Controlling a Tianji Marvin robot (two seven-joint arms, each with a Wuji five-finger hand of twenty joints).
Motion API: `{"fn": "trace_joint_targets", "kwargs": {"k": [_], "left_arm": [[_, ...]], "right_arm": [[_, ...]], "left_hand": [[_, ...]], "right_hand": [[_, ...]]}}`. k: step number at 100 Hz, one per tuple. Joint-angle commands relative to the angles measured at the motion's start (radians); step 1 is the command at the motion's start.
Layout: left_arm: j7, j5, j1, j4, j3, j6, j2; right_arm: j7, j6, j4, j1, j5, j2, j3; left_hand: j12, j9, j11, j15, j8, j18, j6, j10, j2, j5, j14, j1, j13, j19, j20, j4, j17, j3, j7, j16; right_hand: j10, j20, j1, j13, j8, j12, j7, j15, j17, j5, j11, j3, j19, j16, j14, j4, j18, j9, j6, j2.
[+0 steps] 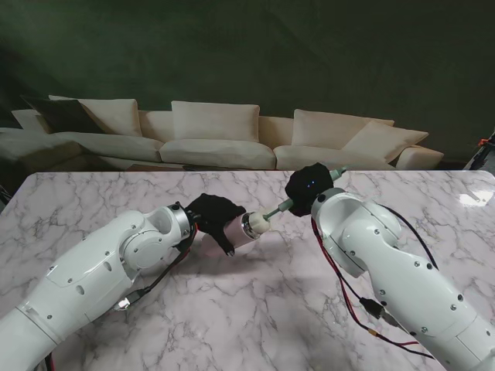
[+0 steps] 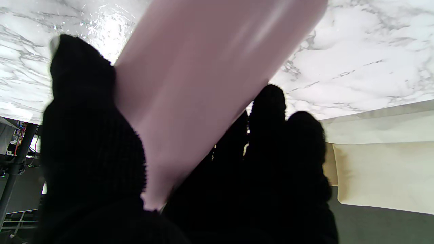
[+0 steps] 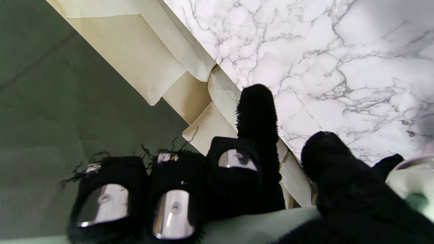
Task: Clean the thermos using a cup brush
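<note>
My left hand (image 1: 215,218), in a black glove, is shut on the pale pink thermos (image 1: 249,229), which it holds lying sideways above the table with its steel-rimmed mouth turned to my right. In the left wrist view the pink body (image 2: 203,78) fills the space between the thumb and the fingers (image 2: 271,142). My right hand (image 1: 309,187) is shut on the cup brush's pale green handle (image 1: 280,206). The brush's cream sponge head (image 1: 261,224) sits in the thermos mouth. The right wrist view shows curled fingers (image 3: 169,200) around the handle (image 3: 257,227) and a blurred bit of the thermos mouth (image 3: 415,183).
The white marble table (image 1: 255,309) stretches under both arms. A cream sofa (image 1: 224,135) stands behind the table's far edge, against a dark green wall. Red and black cables (image 1: 363,309) hang along my right forearm.
</note>
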Motion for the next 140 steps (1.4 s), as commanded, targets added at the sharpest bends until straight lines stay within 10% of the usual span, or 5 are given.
{"fn": "trace_joint_targets", "kwargs": {"k": [1,19,51,120,140], "left_arm": [[0.002,-0.003,-0.011,-0.023,0.0,-0.008,-0.014],[0.017,0.003,-0.009,-0.02,-0.002,-0.015,-0.015],[0.012,0.01,-0.001,-0.024,-0.014,-0.02,-0.012],[0.001,0.017,0.0,-0.023,-0.018,-0.016,-0.009],[-0.001,0.029,0.008,-0.029,-0.033,-0.026,-0.005]], "right_arm": [[0.0,0.005,0.009,-0.01,-0.01,-0.012,-0.02],[-0.063,0.015,0.012,-0.021,-0.029,-0.011,-0.037],[-0.173,-0.044,-0.046,-0.099,-0.102,-0.001,-0.002],[-0.424,-0.105,-0.093,-0.173,-0.189,0.02,0.093],[-0.472,-0.157,-0.15,-0.245,-0.208,0.026,0.197]], "left_hand": [[0.055,0.046,0.091,0.113,0.054,-0.096,-0.199,-0.038,0.321,0.108,-0.055,0.288,0.083,0.051,0.011,0.087,0.035,0.482,0.121,0.041],[0.058,0.045,0.092,0.113,0.056,-0.098,-0.201,-0.041,0.32,0.107,-0.06,0.284,0.082,0.052,0.011,0.086,0.036,0.486,0.124,0.042],[0.061,0.045,0.09,0.111,0.056,-0.098,-0.202,-0.043,0.321,0.105,-0.06,0.281,0.081,0.051,0.01,0.084,0.034,0.49,0.126,0.043],[0.062,0.043,0.089,0.109,0.056,-0.099,-0.202,-0.044,0.322,0.103,-0.059,0.281,0.08,0.049,0.01,0.082,0.032,0.491,0.127,0.045],[0.063,0.044,0.089,0.11,0.056,-0.099,-0.204,-0.045,0.322,0.103,-0.06,0.28,0.08,0.049,0.01,0.083,0.031,0.492,0.128,0.046]], "right_hand": [[0.011,0.02,0.035,0.016,0.01,-0.017,-0.019,0.132,0.047,0.012,0.003,-0.02,0.225,0.036,-0.042,0.027,-0.026,0.06,0.032,0.031],[0.03,-0.06,0.039,0.016,-0.001,-0.092,-0.054,-0.043,0.013,-0.058,-0.185,-0.013,0.058,-0.054,0.012,0.031,0.055,0.056,0.002,0.032],[0.073,-0.066,-0.062,-0.235,-0.068,-0.242,-0.142,-0.952,-0.489,-0.458,-0.501,-0.037,-0.379,-0.328,0.059,0.051,-0.039,-0.533,-0.09,-0.002],[0.123,-0.169,-0.174,-0.667,-0.101,-0.468,-0.234,-1.288,-0.851,-0.629,-0.655,-0.097,-0.691,-0.558,0.073,0.047,0.008,-0.923,-0.081,-0.041],[0.084,-0.218,-0.12,-0.729,-0.182,-0.524,-0.317,-1.372,-0.917,-0.692,-0.774,-0.14,-0.746,-0.622,0.069,0.041,0.056,-1.026,-0.237,0.014]]}}
